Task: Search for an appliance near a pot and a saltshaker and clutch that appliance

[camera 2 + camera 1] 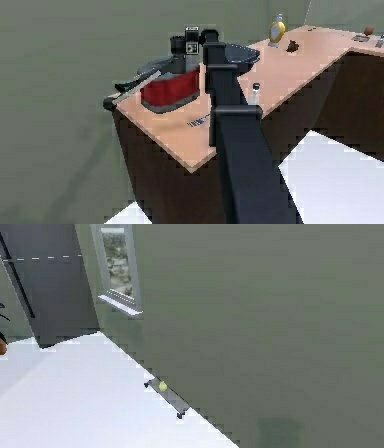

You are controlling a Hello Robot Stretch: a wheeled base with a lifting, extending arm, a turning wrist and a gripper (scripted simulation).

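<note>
Dark square arm bar reaches across the peach-topped surface, I judge to bring my tool to the red boxy appliance near its end corner, beside a dark pot and a small saltshaker. I cannot tell whether the tool holds anything.

Wall was plain olive green, with a white-framed window set in it and a dark grey panel past that. Floor was white. Counter had a peach top over dark brown fronts.
</note>
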